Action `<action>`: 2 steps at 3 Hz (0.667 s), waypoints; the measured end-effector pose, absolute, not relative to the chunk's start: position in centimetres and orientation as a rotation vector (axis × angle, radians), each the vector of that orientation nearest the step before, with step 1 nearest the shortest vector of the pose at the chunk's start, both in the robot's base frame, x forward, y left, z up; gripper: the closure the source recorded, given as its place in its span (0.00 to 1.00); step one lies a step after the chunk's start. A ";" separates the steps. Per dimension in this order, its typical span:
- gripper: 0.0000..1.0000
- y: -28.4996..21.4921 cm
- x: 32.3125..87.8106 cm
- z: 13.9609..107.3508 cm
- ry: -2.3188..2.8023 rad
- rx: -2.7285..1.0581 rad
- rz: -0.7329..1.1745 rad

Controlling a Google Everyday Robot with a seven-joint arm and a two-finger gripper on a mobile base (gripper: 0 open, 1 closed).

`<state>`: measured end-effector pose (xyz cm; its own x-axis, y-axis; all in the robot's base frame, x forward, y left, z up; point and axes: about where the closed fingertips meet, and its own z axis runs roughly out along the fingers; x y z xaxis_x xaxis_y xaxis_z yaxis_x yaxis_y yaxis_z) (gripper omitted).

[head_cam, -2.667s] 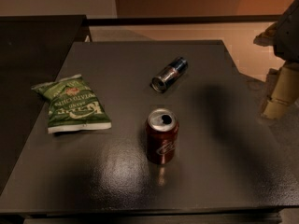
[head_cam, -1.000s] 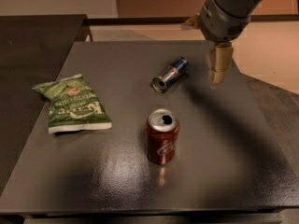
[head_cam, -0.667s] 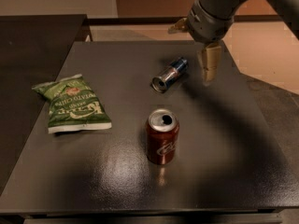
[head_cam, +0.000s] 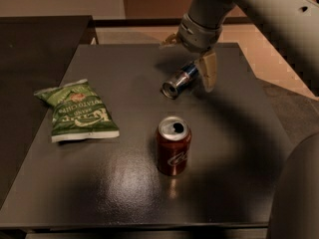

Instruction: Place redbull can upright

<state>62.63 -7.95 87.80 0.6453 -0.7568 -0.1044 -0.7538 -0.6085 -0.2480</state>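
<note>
The redbull can (head_cam: 179, 81) is slim, blue and silver, and lies on its side at the far middle of the dark table (head_cam: 239, 148), with its open silver end toward the front left. My gripper (head_cam: 188, 63) hangs over the can's far end with its fingers spread. One tan finger (head_cam: 208, 71) is just to the right of the can. The other finger (head_cam: 170, 39) shows behind the wrist on the far left. The gripper holds nothing.
A dark red cola can (head_cam: 173, 146) stands upright in front of the redbull can. A green chips bag (head_cam: 79, 111) lies flat at the left. My arm (head_cam: 259, 9) comes in from the upper right. A dark counter (head_cam: 35, 49) adjoins the table's left side.
My arm has swung in from the right and come down over the far end of the redbull can. The cans and the bag have not moved.
</note>
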 end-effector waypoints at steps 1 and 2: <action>0.00 -6.8 62.6 86.2 1.140 -2.691 -0.027; 0.00 -6.2 62.1 84.8 1.063 -2.784 -0.051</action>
<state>62.12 -6.24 84.80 0.7465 -0.6649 -0.0252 -0.6594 -0.7342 -0.1616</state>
